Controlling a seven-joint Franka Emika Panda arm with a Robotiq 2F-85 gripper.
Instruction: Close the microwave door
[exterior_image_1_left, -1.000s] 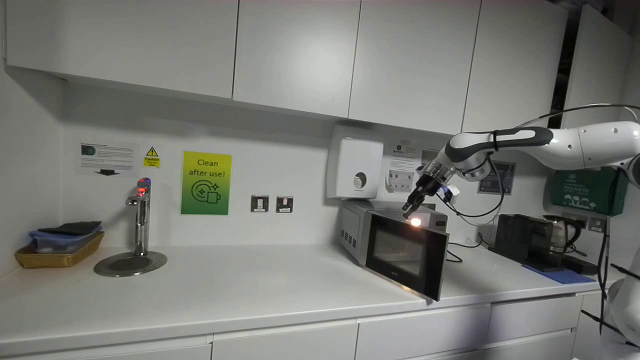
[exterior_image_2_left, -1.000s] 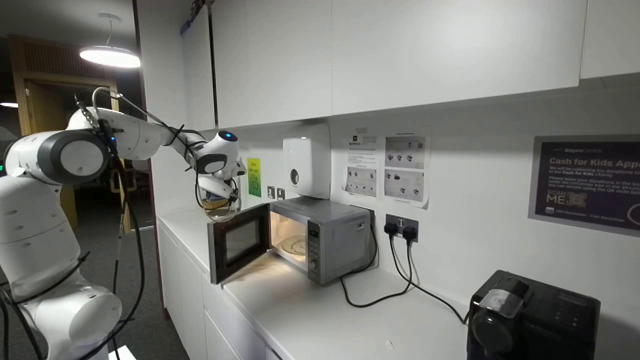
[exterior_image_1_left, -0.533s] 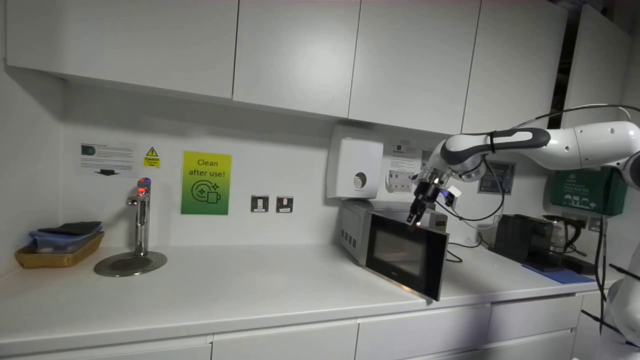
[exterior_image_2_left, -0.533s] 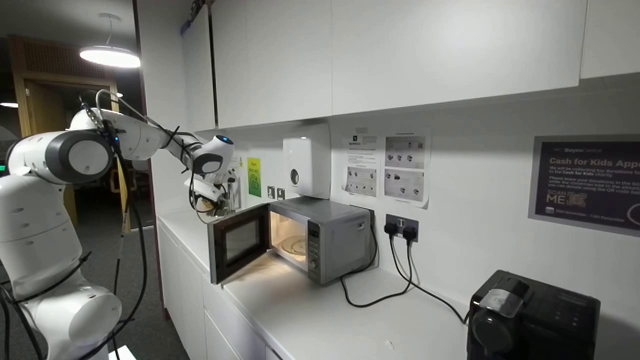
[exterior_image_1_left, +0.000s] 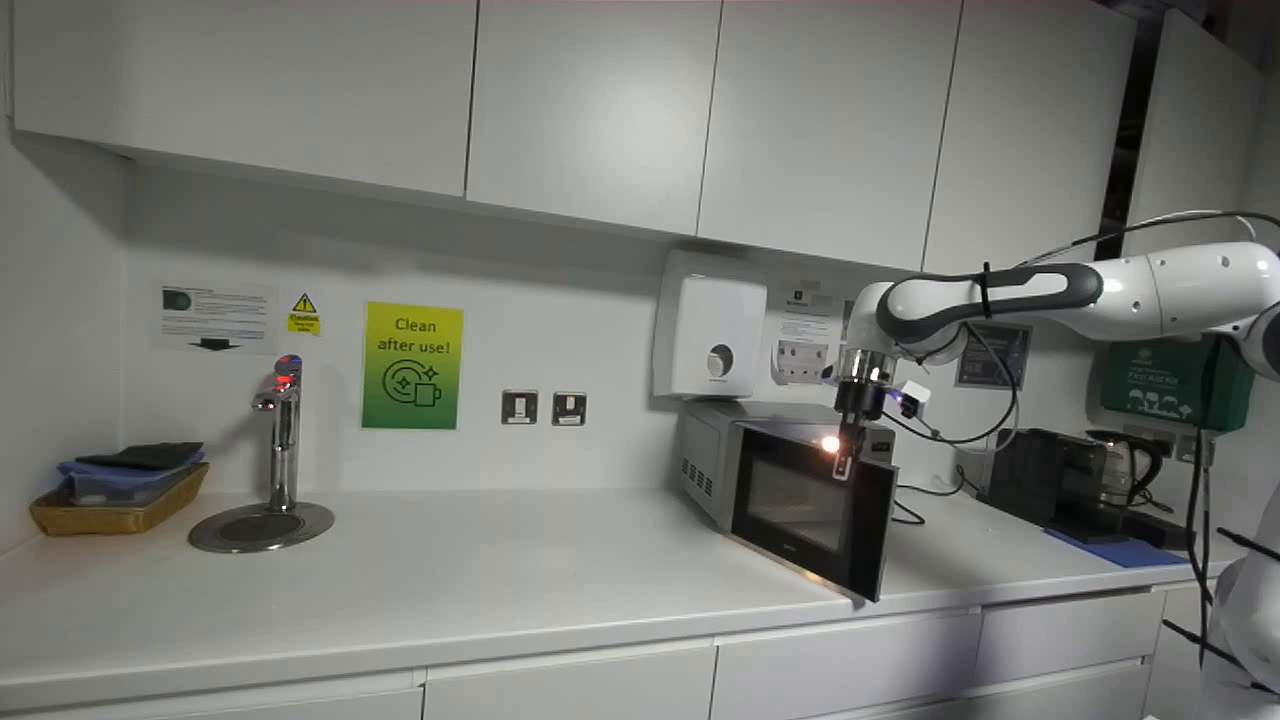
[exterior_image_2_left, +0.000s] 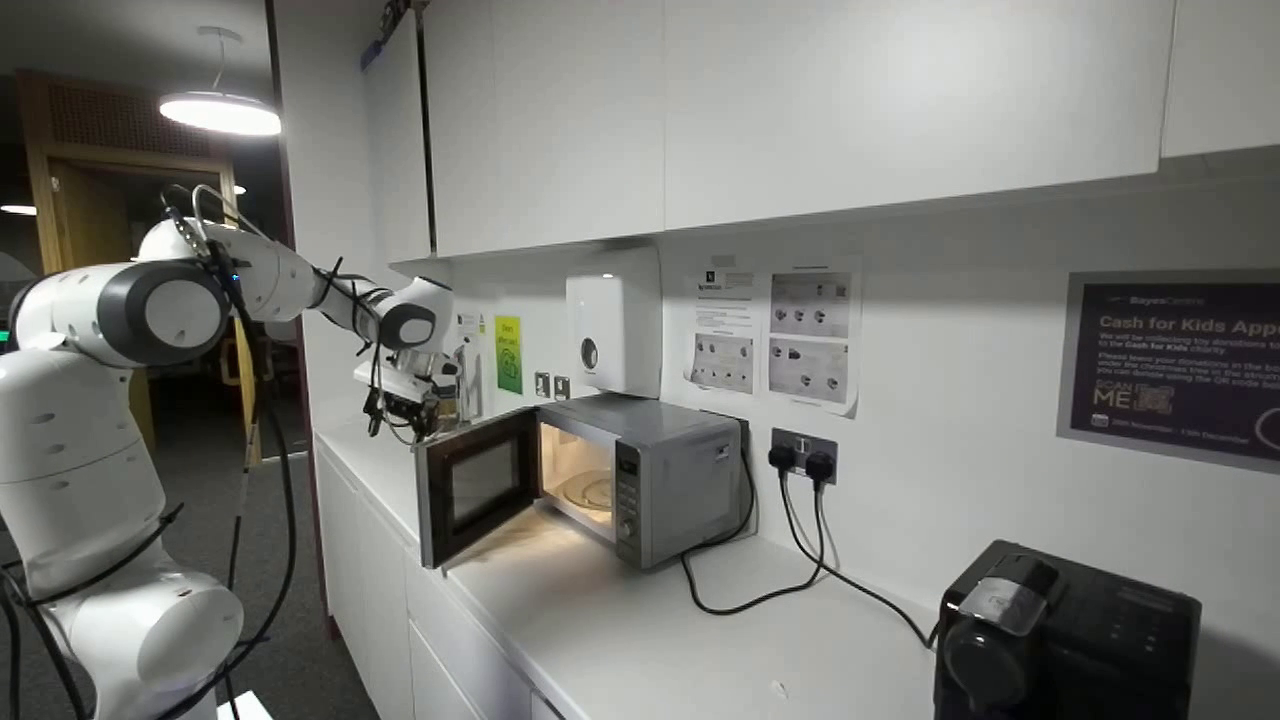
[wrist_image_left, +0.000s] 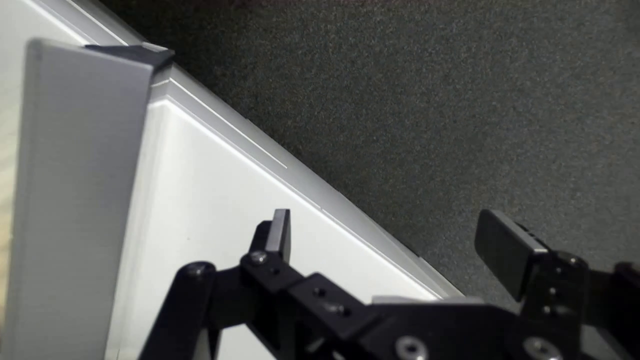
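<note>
The silver-grey microwave (exterior_image_2_left: 690, 460) stands on the counter with its lit inside showing. The microwave door (exterior_image_1_left: 800, 500) stands wide open, its dark glass front facing away from the oven; its inner side shows in an exterior view (exterior_image_2_left: 485, 480). In the wrist view the door's grey top edge (wrist_image_left: 80, 190) runs down the left side. My gripper (exterior_image_1_left: 843, 468) points down beside the outer face of the door, near its free end and apart from it. In the wrist view the gripper (wrist_image_left: 392, 240) is open, with nothing between the fingers. In an exterior view the gripper (exterior_image_2_left: 398, 425) shows partly behind cables.
The white counter (exterior_image_1_left: 450, 570) ends at a front edge, with the dark floor (wrist_image_left: 450, 100) below. A white dispenser (exterior_image_1_left: 710, 330) hangs above the microwave. A black coffee machine (exterior_image_2_left: 1070, 630) and power cables (exterior_image_2_left: 740, 605) are on the microwave's other side. A tap (exterior_image_1_left: 283, 440) stands farther along.
My gripper has swung from tilted to pointing nearly straight down. It has moved lower and towards the door's free end. The door and microwave have not moved.
</note>
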